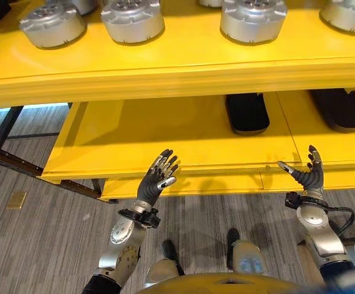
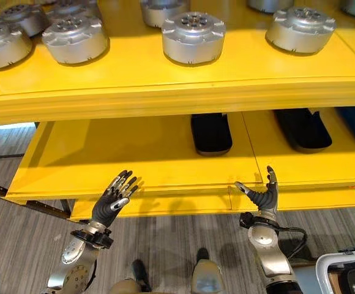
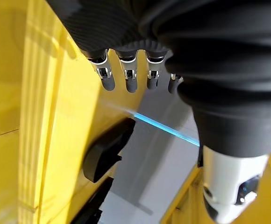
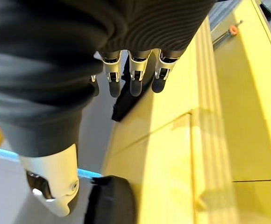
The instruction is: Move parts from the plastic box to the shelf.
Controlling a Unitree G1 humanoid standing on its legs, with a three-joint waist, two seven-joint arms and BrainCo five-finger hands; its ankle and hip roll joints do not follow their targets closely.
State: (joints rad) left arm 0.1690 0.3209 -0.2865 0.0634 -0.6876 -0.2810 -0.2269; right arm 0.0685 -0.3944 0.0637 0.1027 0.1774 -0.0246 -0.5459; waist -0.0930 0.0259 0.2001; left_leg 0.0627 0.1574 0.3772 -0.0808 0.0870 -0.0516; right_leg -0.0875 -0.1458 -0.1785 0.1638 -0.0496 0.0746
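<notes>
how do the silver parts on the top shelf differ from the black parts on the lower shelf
The silver round parts are shiny, disc-shaped, with ridged rims; the black parts are dark, matte and elongated. The silver ones sit in plain view on the upper shelf; the black ones lie partly hidden beneath it on the lower shelf. Both rest on yellow shelving, untouched by either hand.
</notes>
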